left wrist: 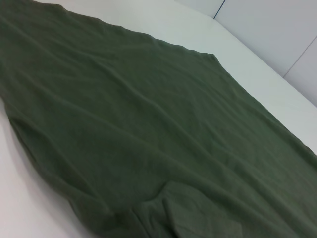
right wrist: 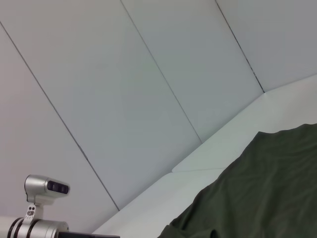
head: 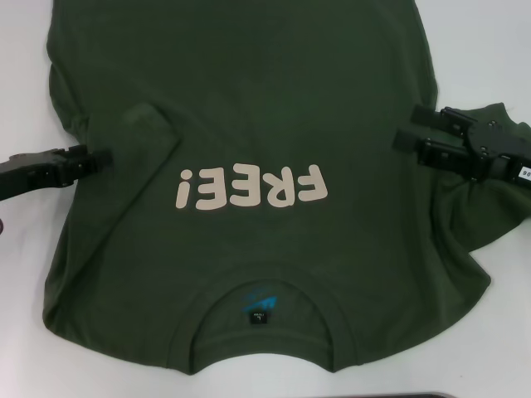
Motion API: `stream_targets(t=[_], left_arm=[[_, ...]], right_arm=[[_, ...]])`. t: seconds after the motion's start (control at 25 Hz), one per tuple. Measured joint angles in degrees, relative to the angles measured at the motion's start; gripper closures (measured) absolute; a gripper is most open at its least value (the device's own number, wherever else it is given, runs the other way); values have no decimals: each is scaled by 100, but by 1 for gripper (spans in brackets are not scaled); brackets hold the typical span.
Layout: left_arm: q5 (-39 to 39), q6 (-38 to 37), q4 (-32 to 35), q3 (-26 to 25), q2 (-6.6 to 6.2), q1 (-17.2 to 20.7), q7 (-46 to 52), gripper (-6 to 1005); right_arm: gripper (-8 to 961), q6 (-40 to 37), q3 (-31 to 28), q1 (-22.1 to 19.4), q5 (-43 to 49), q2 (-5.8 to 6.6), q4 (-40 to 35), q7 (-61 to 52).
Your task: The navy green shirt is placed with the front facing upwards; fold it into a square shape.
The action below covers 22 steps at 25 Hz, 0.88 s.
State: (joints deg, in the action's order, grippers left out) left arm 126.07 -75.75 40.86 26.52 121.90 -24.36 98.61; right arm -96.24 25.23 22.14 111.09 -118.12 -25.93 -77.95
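A navy green shirt is seen spread front-up across a white table, its collar lying nearest the robot and the pale "FREE!" lettering reading upside down in the head view. At the left, the left gripper is held low at the shirt's side edge, level with the lettering, its black fingers about half open with the tips at the cloth; whether fabric lies between them cannot be told. Just beside those tips, the left sleeve is seen folded inward onto the body of the garment. In the left wrist view, only the shirt is shown, stretched out over the table, with a folded flap at one edge. At the right, the right gripper is held above the shirt's other side, near the right sleeve, its two fingers spread apart and nothing gripped between them. In the right wrist view, a shirt edge is shown on the table before a panelled wall.
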Motion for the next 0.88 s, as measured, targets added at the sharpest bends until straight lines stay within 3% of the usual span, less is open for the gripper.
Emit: stream_targets(t=[0.16, 0.88], left_arm=[[-2, 2, 2, 0, 0, 0, 0, 466], [-2, -343, 19, 50, -8, -31, 165, 469]], right_arm=[[37, 0, 0, -13, 0, -5, 0, 0], [36, -9, 0, -17, 0, -9, 0, 0]])
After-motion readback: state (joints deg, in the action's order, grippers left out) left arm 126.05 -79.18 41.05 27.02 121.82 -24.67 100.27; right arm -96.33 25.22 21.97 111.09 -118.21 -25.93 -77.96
